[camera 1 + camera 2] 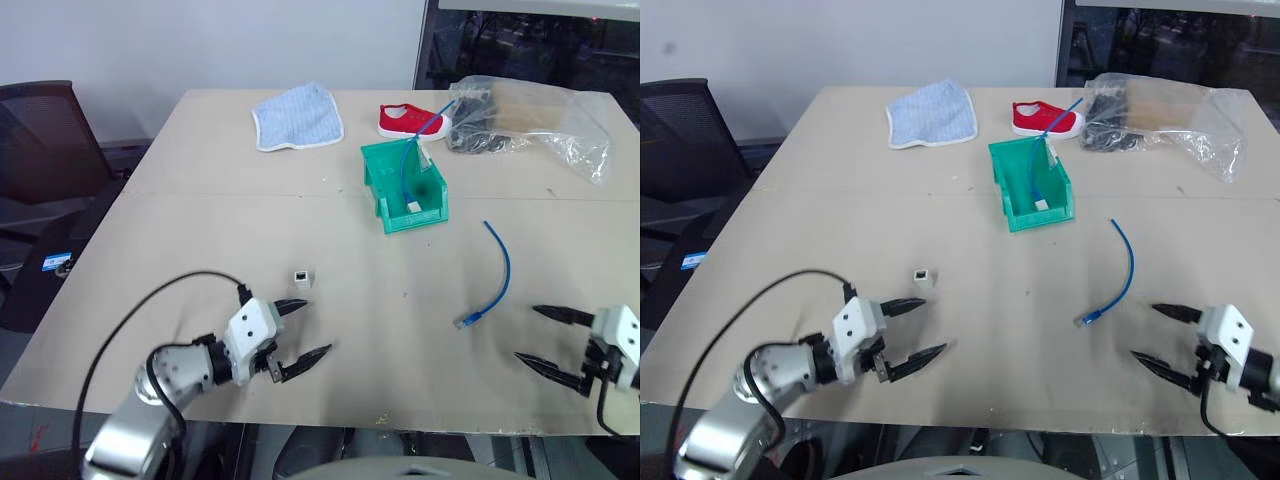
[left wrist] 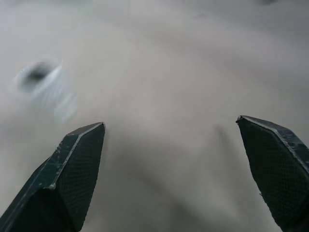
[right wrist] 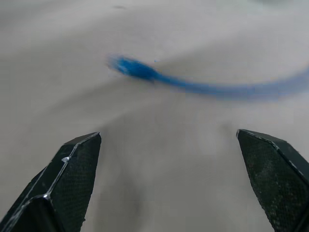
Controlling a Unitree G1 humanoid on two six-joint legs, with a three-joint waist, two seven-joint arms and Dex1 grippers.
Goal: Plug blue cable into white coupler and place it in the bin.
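Observation:
The blue cable (image 1: 506, 270) lies loose in a curve on the tan table, one plug toward the front. To the right of that plug and nearer the front edge, my right gripper (image 1: 526, 334) stands open and empty; in the right wrist view the cable (image 3: 193, 84) crosses just beyond the fingertips. The white coupler (image 1: 301, 277) sits alone left of centre. My left gripper (image 1: 315, 327) is open and empty just in front of the coupler (image 2: 46, 87). Farther back stands the teal bin (image 1: 376, 172), with a second blue cable and a small white block inside.
A blue-and-white cloth (image 1: 298, 118), a red shoe (image 1: 408, 120) and a clear plastic bag (image 1: 540, 125) lie along the table's back. A black chair (image 1: 40, 140) stands at the left. The table's front edge (image 1: 400, 428) runs just below both grippers.

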